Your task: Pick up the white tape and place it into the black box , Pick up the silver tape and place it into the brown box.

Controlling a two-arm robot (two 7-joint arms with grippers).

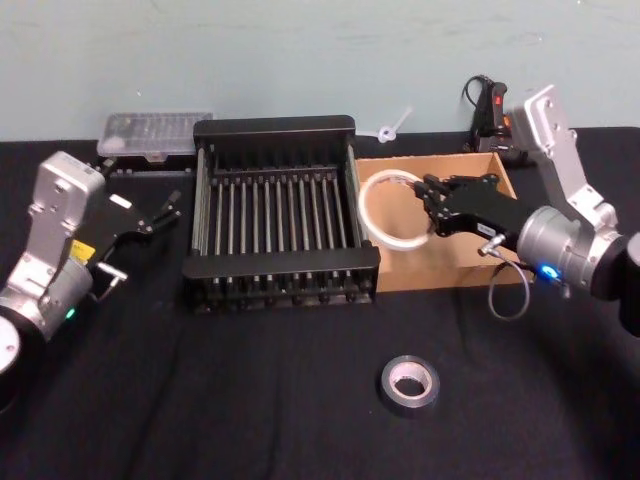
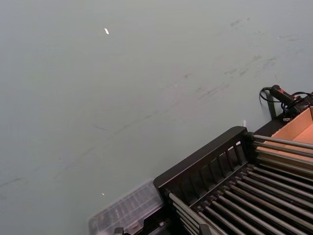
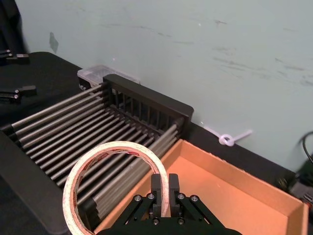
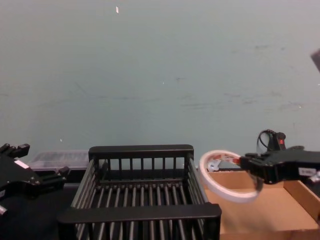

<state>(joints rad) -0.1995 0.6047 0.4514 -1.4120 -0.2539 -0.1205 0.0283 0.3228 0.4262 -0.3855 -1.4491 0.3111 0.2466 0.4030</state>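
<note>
White tape (image 1: 392, 210) is hanging pinched by its rim between the pressed-together fingers of the right gripper (image 1: 432, 205), lifted over the left end of the brown box (image 1: 470, 262), just beside the black box (image 1: 275, 212). First step is in hand: carrying the roll to the crate. Next move likely calls for travelling left past the crate's near rim, then letting go. Silver tape (image 1: 409, 385) is lying untouched on the black cloth, nearer the robot. Left gripper (image 1: 150, 214) is idling left of the crate, fingers spread. Right wrist view is showing the pinch on the rim plainly; chest view is showing the roll raised and tilted.
</note>
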